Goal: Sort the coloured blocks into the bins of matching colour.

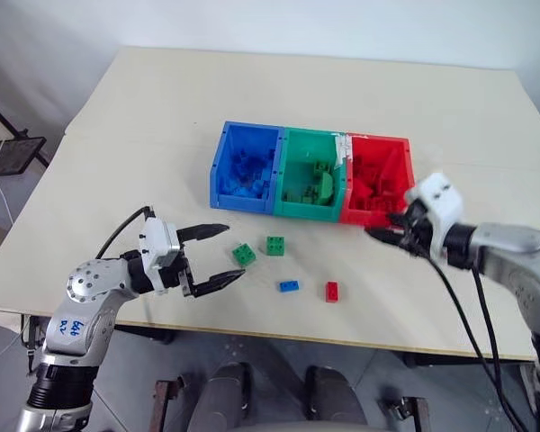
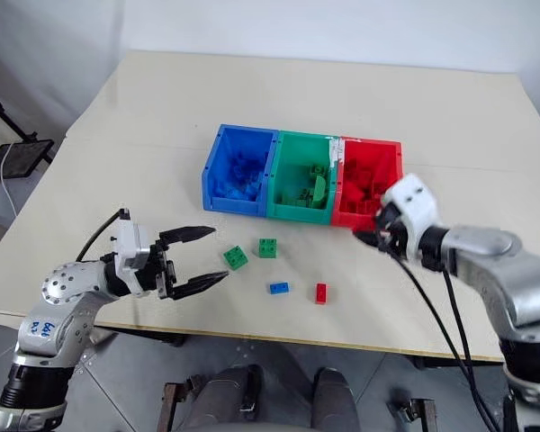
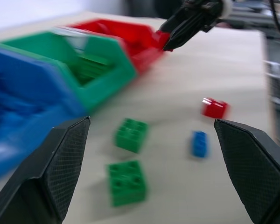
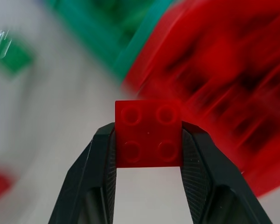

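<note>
My right gripper (image 1: 384, 234) is shut on a red studded block (image 4: 148, 133), held above the table just in front of the red bin (image 1: 383, 142). On the table lie two green blocks (image 1: 244, 255) (image 1: 275, 245), a small blue block (image 1: 289, 286) and a narrow red block (image 1: 331, 291). To their left, my left gripper (image 1: 234, 250) hangs open with nothing between its fingers. The blue bin (image 1: 218, 171), green bin (image 1: 298, 210) and red bin stand joined in a row behind the blocks, each holding pieces of its own colour.
The beige table (image 1: 162, 117) has free room left of, behind and in front of the bins. Its front edge runs close below the loose blocks. Black cables hang from my right arm (image 1: 459, 315). A dark stand (image 1: 13, 155) sits off the table's left side.
</note>
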Motion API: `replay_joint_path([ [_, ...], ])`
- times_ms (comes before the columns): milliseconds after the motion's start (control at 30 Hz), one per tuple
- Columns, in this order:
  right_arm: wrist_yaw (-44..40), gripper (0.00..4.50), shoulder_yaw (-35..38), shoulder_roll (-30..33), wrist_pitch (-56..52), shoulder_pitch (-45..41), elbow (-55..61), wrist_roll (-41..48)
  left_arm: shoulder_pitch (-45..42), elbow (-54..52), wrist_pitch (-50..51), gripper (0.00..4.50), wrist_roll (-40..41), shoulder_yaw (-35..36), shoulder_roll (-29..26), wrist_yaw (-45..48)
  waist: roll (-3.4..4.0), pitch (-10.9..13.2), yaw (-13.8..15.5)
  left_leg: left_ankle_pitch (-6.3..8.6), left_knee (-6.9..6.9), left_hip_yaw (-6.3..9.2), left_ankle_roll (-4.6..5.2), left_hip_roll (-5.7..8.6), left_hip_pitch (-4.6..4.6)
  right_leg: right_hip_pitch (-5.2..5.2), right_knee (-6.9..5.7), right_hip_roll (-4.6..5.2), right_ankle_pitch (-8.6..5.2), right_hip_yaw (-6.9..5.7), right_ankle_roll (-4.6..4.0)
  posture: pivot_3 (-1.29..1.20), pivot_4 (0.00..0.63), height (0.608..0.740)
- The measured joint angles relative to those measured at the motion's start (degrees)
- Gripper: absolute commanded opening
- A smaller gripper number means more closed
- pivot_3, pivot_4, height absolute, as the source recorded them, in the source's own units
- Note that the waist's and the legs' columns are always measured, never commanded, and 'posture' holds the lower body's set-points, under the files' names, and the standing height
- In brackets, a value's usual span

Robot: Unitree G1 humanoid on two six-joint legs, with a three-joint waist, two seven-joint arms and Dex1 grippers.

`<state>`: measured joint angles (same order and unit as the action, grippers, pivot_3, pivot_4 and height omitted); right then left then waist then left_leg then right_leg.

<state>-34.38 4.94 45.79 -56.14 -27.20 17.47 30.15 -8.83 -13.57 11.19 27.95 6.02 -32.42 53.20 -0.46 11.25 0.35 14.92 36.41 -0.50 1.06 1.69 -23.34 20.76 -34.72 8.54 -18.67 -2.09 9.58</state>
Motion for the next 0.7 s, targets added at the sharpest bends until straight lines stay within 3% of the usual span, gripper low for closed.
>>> replay_joint_path([
  [133, 2.53, 1.46, -1.94, -1.94, 5.13, -7.80, -10.64, -5.81, 0.00, 0.04, 0.65, 4.50, -0.01, 0.48, -0.88, -0.14, 0.00, 0.00, -0.31, 0.01, -0.01, -0.06, 0.00, 0.02, -0.06, 0.10, -0.24, 0.01, 0.00, -0.04, 0.00, 0.00, 0.150, 0.740],
  [433, 2.92, 4.46, -3.38, -4.83, 10.19, -11.66, -17.76, -10.51, -0.20, 0.04, 0.63, 4.50, -0.17, 0.59, -1.33, -0.31, 0.01, 0.00, -0.43, 0.00, 0.46, -0.14, 0.01, -0.05, -0.81, 0.88, -0.70, -0.01, 0.01, -0.18, 0.02, 0.00, 0.150, 0.740],
  [700, -12.30, 4.46, 8.03, -0.22, 23.01, 7.52, -7.06, -4.81, -2.50, 2.71, -1.74, 4.50, -1.29, -1.21, -2.18, 3.79, 0.01, 0.00, 0.85, 0.10, 0.72, -0.24, 0.17, -0.04, -0.82, 0.70, -0.62, 0.01, 0.06, -0.28, 0.13, 0.00, 0.150, 0.740],
])
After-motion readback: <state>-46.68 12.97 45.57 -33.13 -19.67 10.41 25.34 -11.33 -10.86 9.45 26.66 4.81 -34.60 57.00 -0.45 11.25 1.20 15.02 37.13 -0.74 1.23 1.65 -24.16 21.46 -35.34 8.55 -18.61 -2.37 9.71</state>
